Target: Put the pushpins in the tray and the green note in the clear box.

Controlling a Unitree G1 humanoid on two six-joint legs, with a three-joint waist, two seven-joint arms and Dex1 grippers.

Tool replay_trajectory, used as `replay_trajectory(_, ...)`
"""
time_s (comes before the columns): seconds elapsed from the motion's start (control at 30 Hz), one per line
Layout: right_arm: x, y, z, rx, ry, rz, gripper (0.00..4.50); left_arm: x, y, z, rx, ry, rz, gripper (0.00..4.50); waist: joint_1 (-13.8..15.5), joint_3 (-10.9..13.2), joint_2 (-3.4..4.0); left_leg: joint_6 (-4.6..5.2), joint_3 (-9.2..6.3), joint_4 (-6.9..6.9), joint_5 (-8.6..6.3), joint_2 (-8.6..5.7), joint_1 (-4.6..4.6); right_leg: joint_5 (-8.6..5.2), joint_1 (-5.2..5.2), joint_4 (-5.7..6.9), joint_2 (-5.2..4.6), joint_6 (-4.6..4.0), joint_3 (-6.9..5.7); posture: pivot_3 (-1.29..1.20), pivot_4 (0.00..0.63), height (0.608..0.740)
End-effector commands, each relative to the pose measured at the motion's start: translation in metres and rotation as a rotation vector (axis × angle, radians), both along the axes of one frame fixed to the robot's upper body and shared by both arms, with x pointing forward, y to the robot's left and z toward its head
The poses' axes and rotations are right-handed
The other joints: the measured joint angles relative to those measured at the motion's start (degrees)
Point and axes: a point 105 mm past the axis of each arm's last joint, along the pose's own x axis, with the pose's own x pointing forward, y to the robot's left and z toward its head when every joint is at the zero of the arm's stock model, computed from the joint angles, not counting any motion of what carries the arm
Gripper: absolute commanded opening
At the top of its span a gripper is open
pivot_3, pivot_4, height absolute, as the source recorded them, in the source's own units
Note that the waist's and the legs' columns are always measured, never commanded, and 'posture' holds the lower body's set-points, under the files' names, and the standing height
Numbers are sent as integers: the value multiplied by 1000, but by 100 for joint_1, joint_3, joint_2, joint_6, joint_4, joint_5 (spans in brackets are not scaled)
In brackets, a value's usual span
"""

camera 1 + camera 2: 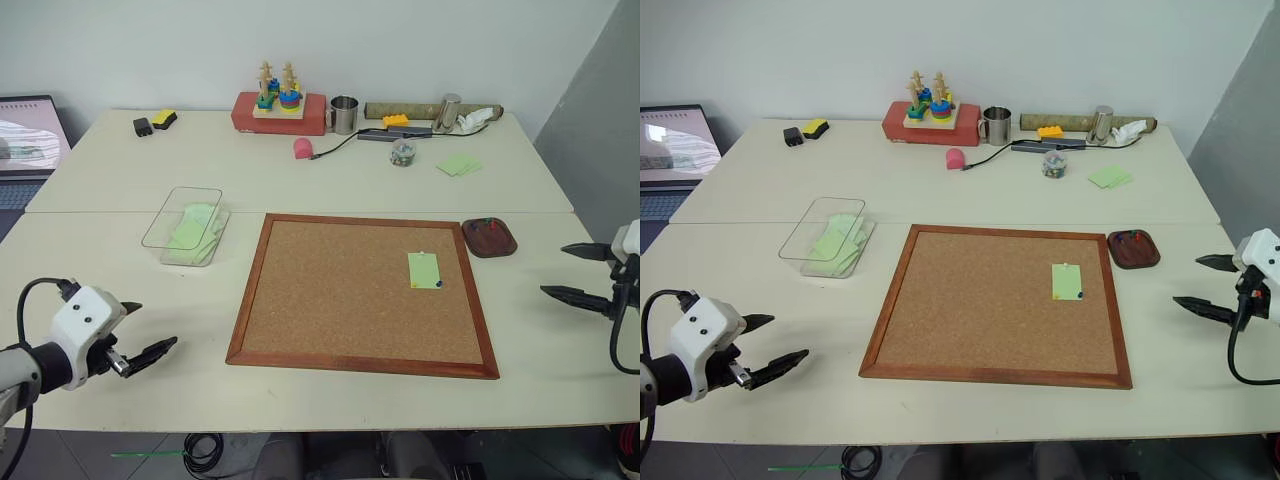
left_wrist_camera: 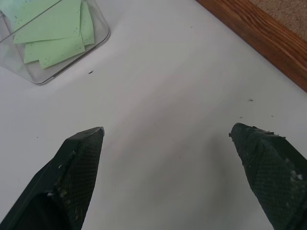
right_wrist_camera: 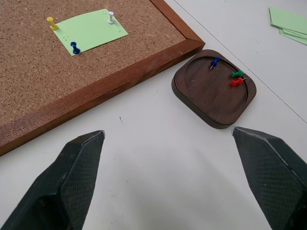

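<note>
Lying pinned to the cork board, the green note is carrying three pushpins; both grippers' jaws are standing apart, empty.

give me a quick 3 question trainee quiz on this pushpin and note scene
1. How many pushpins hold the pale green paper note to the wood-framed cork board?
2. True or false: the small dark red-brown tray already holds pushpins.
3. What lies inside the clear plastic box?
   A. green notes
   B. a metal mug
   C. nothing

Key
1. Three: yellow, white and dark blue.
2. True: one blue, one green, one red.
3. A
</note>
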Motion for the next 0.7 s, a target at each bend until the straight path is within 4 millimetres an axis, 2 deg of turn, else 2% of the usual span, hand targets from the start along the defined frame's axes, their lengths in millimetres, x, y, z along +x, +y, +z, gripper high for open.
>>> replay_trajectory(0.03,2,4,11,-8,-44,24,4456,2,-2,15,1,-57,-23,4500,1,0,0,0,0,0,0,0,0,0,0,0,0,0,0,0,150,740)
replay_trajectory(0.4,6,4,10,-24,-63,-4,4456,4,1,17,24,-65,-3,4500,2,0,0,0,0,0,0,0,0,3,1,2,0,3,0,0,150,740)
replay_trajectory(0.7,6,16,8,13,-86,14,4456,11,2,22,18,-119,-1,4500,5,0,0,0,-2,1,0,0,1,4,1,7,0,4,-1,0,150,740)
